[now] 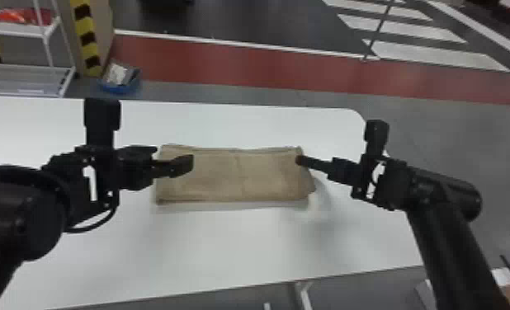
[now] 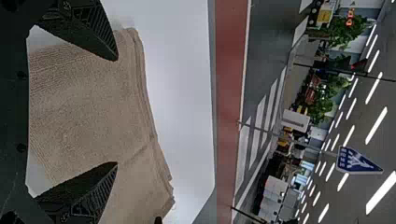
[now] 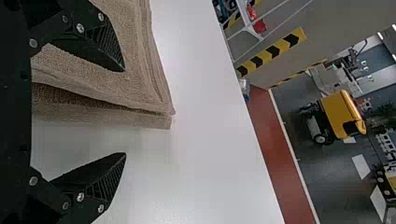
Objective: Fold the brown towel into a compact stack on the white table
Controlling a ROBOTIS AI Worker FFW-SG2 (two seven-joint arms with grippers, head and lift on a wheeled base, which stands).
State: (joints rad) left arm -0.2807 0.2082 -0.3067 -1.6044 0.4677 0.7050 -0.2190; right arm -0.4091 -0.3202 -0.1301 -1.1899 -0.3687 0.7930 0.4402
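Note:
The brown towel (image 1: 233,175) lies on the white table (image 1: 233,243) as a flat, folded rectangle, its long side running left to right. At its left end is my left gripper (image 1: 173,157), held over the cloth; my right gripper (image 1: 301,160) is at the right end. In the left wrist view, the left gripper (image 2: 116,111) has its fingers wide apart with the towel (image 2: 93,107) behind them. The right wrist view has the right gripper (image 3: 124,113) open too, one finger over the towel (image 3: 140,79), the other over bare table, and layered folds at the cloth's edge.
Past the table's far edge stand a white shelf rack (image 1: 23,70), a yellow-and-black striped post (image 1: 86,37) and a blue bin (image 1: 120,82) on the floor. The table's rounded far right corner (image 1: 355,115) is beyond the right gripper.

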